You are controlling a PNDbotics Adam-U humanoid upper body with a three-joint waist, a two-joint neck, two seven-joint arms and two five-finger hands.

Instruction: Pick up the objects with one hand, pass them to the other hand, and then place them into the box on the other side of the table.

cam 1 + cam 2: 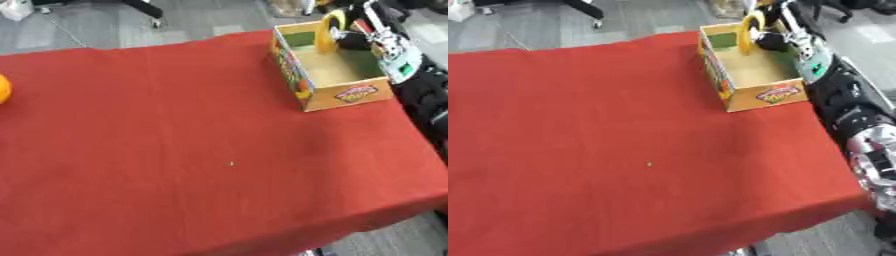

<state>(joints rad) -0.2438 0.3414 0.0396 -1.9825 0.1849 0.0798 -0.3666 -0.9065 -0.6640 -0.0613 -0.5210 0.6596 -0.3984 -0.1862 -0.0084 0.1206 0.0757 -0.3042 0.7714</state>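
Far out to the left of your working fingers, at the edge of the left eye view, an orange round thing sits on the red tablecloth. Only a sliver shows; it looks like a fruit, probably smooth and stiff enough to take round its widest part. Your left hand shows in neither view, so nothing can be said of its fingers.

Between that fruit and your fingers the cloth carries only a tiny pale speck, nothing that blocks a reach.

Now your right hand: it hangs over the far end of the cardboard box, and its fingers appear curled round a yellow curved object, likely a banana, which stands nearly upright just left of the fingers, its lower end down inside the box. Treat it as light, a little soft and easily bruised; the grip looks to sit toward its middle, which suits it.

What hems you in is the box itself: its walls rise just below and to both sides of the fingers, and cardboard this light will probably slide if you knock it. Beyond the fingers, off the table, lie floor and chair legs.
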